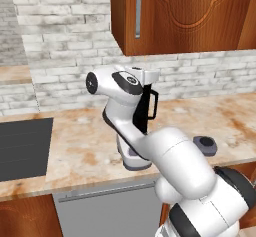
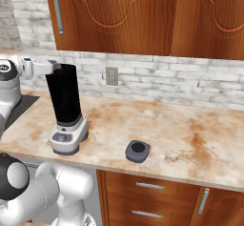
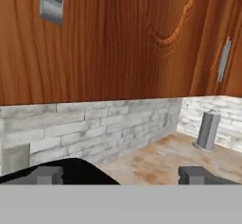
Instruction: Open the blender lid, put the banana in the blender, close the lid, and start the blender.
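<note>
End effector [image 3: 121,175]: spread wide, empty, over blender [image 2: 66,110] | blender lid [image 2: 137,150]: on counter [image 2: 190,134]

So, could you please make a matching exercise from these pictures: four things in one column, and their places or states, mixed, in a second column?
Column one:
1. blender lid
2. pincer
3. wall outlet
4. blender jar

Column two:
a. open, up by the jar's top
b. on the brick wall
c. upright on its grey base, uncovered
d. flat on the counter, apart from the jar

Pairs: 1-d; 2-a; 3-b; 4-c.
</note>
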{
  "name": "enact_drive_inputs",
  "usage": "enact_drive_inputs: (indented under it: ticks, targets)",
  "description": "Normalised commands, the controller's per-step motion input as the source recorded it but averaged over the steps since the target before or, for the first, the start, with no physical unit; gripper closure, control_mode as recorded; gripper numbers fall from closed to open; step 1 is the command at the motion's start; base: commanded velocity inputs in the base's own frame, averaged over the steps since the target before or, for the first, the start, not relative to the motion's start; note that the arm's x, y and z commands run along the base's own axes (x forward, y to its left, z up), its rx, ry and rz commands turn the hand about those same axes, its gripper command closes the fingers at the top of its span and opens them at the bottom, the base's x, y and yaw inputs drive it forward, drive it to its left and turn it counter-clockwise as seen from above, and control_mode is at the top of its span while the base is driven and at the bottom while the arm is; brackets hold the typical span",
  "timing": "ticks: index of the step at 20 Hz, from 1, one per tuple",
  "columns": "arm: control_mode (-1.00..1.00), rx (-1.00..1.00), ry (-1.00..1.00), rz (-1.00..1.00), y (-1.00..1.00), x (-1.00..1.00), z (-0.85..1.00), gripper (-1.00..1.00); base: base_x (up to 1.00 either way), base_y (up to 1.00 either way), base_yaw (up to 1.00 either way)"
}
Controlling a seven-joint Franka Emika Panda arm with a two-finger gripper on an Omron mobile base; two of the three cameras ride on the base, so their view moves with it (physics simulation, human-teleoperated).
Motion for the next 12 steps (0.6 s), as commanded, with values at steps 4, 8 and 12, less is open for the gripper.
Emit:
enact_drive_inputs:
  ticks: [4, 8, 12]
  targets:
    - [-1.00, 0.00, -0.14, 0.00, -0.26, -0.71, 0.74, -1.00, 0.00, 0.00, 0.00]
    - [-1.00, 0.13, 0.01, 0.00, -0.62, -0.99, 0.07, -1.00, 0.00, 0.00, 0.00]
    - [-1.00, 0.27, 0.13, 0.00, -1.00, -0.64, -0.03, -1.00, 0.00, 0.00, 0.00]
